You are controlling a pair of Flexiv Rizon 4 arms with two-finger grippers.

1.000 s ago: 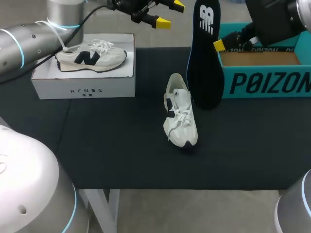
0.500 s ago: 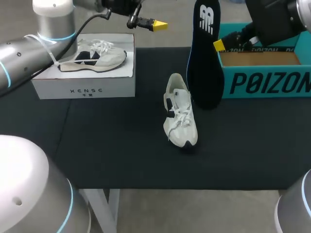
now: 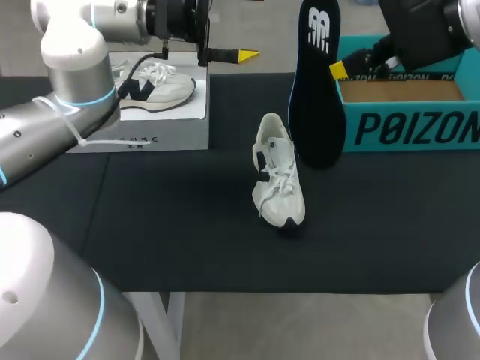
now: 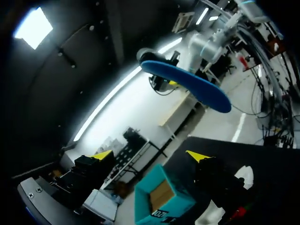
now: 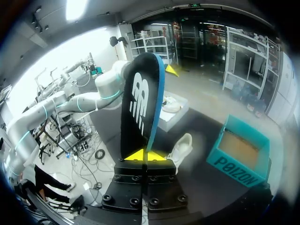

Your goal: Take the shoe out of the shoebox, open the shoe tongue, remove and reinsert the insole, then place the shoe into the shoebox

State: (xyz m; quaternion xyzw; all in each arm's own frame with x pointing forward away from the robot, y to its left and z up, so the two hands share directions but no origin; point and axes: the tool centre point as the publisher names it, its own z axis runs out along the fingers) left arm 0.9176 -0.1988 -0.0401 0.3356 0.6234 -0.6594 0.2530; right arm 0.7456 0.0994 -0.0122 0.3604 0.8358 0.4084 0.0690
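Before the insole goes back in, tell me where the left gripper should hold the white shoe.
Probably the heel, pinched across its two sides from above. The shoe stands upright on its sole, toe toward the near edge, heel far, so the heel sides are bare while laces cover the front. The left gripper is open.

The black-topped table (image 3: 187,232) carries a white rectangular box (image 3: 176,131) at upper left, a teal open cardboard shoebox (image 3: 409,127) at upper right, and a white lace-up sneaker (image 3: 279,184) at centre.
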